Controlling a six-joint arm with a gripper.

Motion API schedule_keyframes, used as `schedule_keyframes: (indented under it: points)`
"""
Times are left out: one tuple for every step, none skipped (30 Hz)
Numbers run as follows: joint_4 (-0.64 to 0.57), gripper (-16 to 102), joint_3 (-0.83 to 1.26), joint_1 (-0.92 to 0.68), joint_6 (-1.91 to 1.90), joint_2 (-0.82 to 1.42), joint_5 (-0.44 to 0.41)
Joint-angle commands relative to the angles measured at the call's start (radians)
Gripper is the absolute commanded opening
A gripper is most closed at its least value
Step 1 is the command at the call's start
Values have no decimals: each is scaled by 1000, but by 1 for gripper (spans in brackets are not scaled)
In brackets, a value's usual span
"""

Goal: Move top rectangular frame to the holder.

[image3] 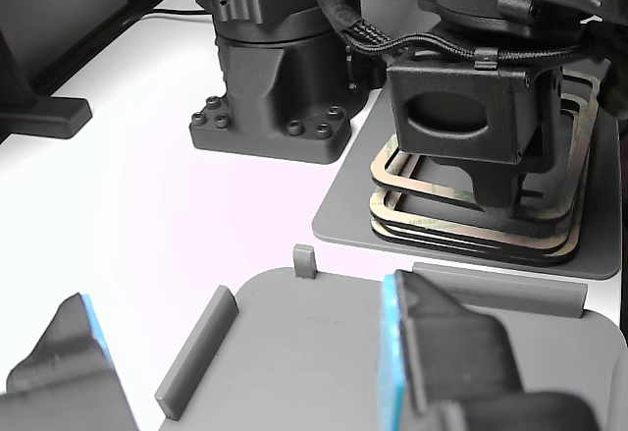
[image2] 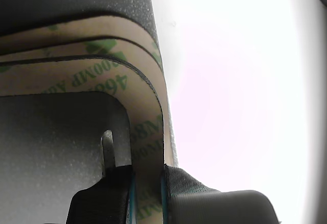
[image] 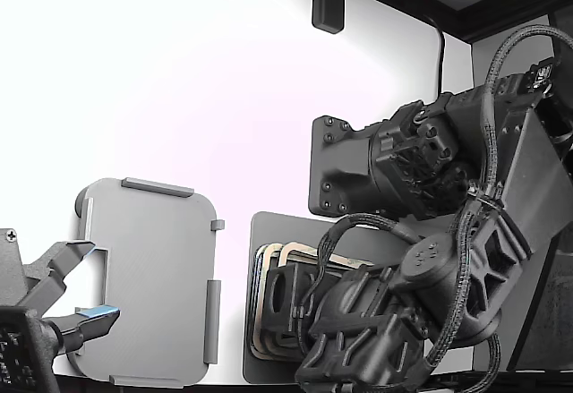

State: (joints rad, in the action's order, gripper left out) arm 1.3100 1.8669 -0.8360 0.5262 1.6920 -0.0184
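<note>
Jaws clenched on rim of top rectangular frame (image2: 148, 132), which lay on stack atop dark mat (image3: 343, 217). Gripper (image2: 148, 188) low. Advice: lift straight, check only one frame separates, then carry to holder (image: 148, 281).

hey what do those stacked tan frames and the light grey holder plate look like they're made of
The top rectangular frame looks like thin sheet faced with tan paper, matte, with green print and a dark edge; possibly an adhesive liner, though that is a guess. The gripper is closed on one side of it. The holder looks like matte grey plastic, even in colour, with raised tabs; it could also be painted metal.
</note>
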Motion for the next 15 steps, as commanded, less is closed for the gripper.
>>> schedule_keyframes:
  points:
    - [29,-11,-55,17,-5,35,-5]
    - [44,-11,-72,18,-11,38,-6]
    - [61,-11,-87,21,-18,43,-8]
    - [78,-11,-104,25,-29,49,-8]
    - [91,-11,-121,29,-41,57,-8]
    - [101,-11,-138,34,-58,64,-9]
    - [103,-11,-147,40,-87,75,-9]
    - [94,-11,-147,46,-115,91,-9]
    - [78,-11,-138,52,-141,104,-11]
    - [69,-11,-135,58,-167,118,-14]
    - [66,-11,-135,63,-190,127,-26]
    - [66,-11,-135,67,-209,133,-41]
    - [64,-11,-143,72,-225,138,-57]
    - [67,-11,-155,75,-245,140,-77]
    - [74,-11,-169,80,-281,143,-97]
